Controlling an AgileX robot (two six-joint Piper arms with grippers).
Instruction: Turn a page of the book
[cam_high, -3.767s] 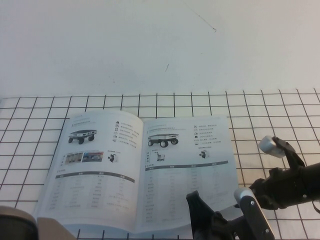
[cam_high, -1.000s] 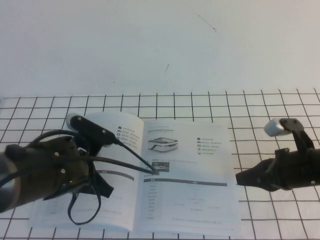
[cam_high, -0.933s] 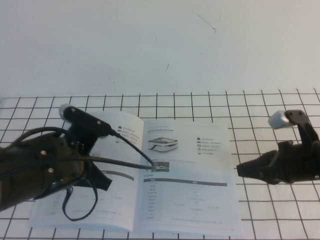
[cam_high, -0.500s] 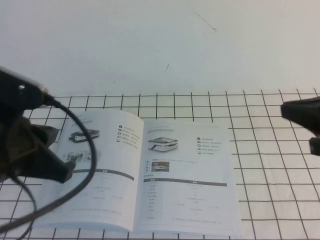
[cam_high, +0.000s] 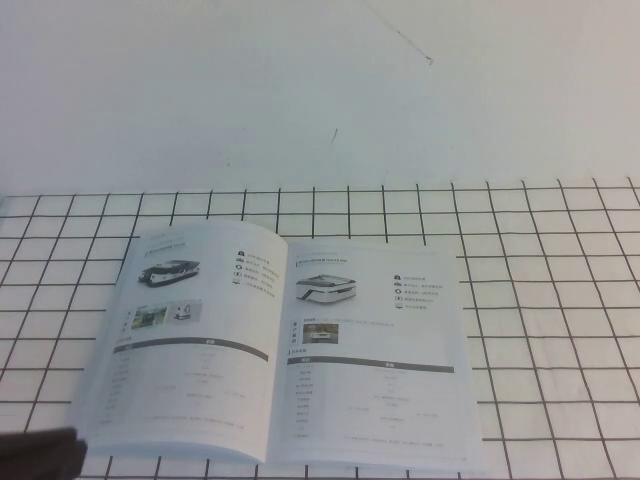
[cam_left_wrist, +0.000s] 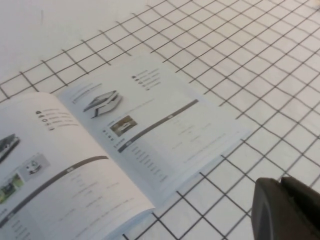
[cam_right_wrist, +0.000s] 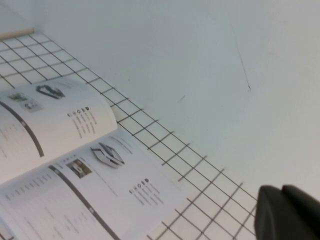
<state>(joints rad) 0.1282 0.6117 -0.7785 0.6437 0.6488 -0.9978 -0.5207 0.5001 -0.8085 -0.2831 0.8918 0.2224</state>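
Lying open and flat on the gridded tabletop (cam_high: 560, 300), the book (cam_high: 280, 350) sat left of centre in the high view. Its fold (cam_high: 281, 345) ran from the robot's side away toward the far wall. That line was what any page turn would hinge on. The right-hand leaf (cam_high: 375, 370) showed a pale flat vehicle, one small photo and a dark-headed table, and its free edge faced the robot's right. The left-hand leaf (cam_high: 185, 360) showed a darker vehicle above small colour pictures and bulged up a little near the fold.

Neither gripper appeared in the high view. Only a dark shape (cam_high: 35, 455) cut the near left corner, probably part of the left arm. The left gripper (cam_left_wrist: 287, 210) showed in its wrist view as a dark tip, held clear of the book with bare grid squares between them. The right gripper (cam_right_wrist: 287, 212) showed likewise in its own wrist view, well apart from the book. Neither held anything that could be seen, and it could not be told whether either was open or closed.

Judged from the layout, the right arm stood nearer the free edge of the right-hand leaf. A lift there would need to sweep across the fold toward the robot's left.
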